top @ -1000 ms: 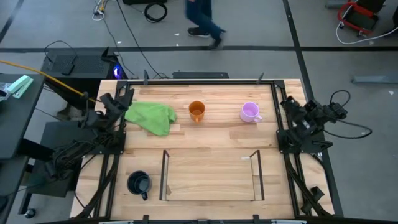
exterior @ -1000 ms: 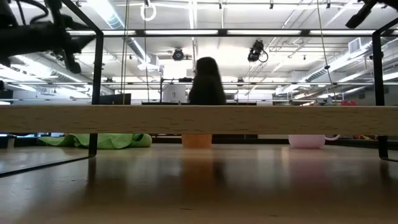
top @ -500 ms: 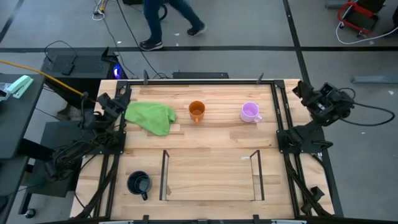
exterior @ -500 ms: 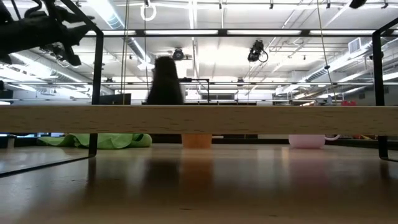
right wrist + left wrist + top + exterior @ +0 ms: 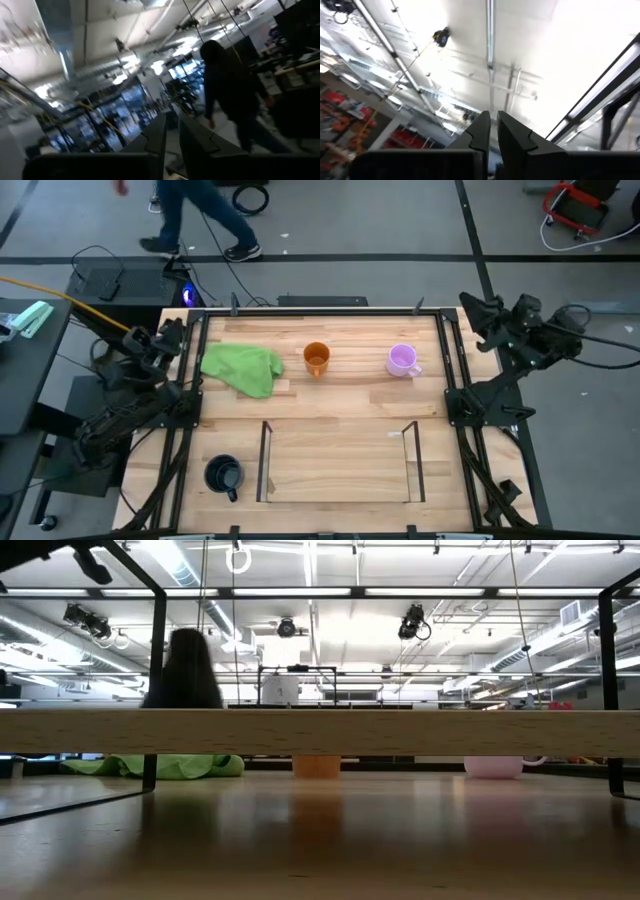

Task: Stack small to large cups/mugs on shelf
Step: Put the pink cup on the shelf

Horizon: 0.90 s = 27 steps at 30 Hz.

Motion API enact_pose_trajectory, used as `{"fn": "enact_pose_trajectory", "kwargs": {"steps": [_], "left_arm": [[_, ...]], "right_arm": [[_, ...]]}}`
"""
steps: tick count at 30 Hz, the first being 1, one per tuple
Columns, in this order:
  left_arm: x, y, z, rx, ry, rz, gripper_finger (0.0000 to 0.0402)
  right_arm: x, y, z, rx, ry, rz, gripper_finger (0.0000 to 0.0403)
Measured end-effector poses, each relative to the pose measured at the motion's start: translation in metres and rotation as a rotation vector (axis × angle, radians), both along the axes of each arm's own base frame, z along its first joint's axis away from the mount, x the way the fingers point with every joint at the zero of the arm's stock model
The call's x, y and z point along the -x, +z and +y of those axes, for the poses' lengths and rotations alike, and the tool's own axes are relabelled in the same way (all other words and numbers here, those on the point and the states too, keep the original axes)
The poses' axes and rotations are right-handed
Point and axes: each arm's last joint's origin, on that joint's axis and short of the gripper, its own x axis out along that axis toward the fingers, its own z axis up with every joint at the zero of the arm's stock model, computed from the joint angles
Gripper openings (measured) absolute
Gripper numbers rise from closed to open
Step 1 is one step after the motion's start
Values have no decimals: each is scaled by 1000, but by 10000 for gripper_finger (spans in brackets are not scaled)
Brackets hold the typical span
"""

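Jaws on both the left gripper [image 5: 492, 131] and right gripper [image 5: 171, 131] sit nearly pressed together, raised off the counter [image 5: 340, 445]; spread the right before descending on the nearby lilac mug [image 5: 402, 359], well short of the shelf [image 5: 340, 463].

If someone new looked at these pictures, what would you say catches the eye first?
Probably the bright green crumpled cloth at the table's far left, with the small orange mug and the lilac-purple mug in a row to its right. Next, the empty light-wood shelf bay with open black side frames at the near edge, and the dark navy-black mug just left of it. Both arms wait off the table's sides, left tool and right tool nearly closed.
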Motion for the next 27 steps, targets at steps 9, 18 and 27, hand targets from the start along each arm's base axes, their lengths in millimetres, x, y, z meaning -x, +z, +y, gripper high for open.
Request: {"fn": "enact_pose_trajectory", "kwargs": {"steps": [9,18,27], "left_arm": [[-7,42,5,5,65,144,69],[-43,77,29,8,23,410,105],[-75,79,51,46,-40,519,128]], "right_arm": [[3,40,-3,-62,-36,255,58],[26,51,-15,-162,-36,440,61],[36,27,-20,-326,-66,573,85]]}}
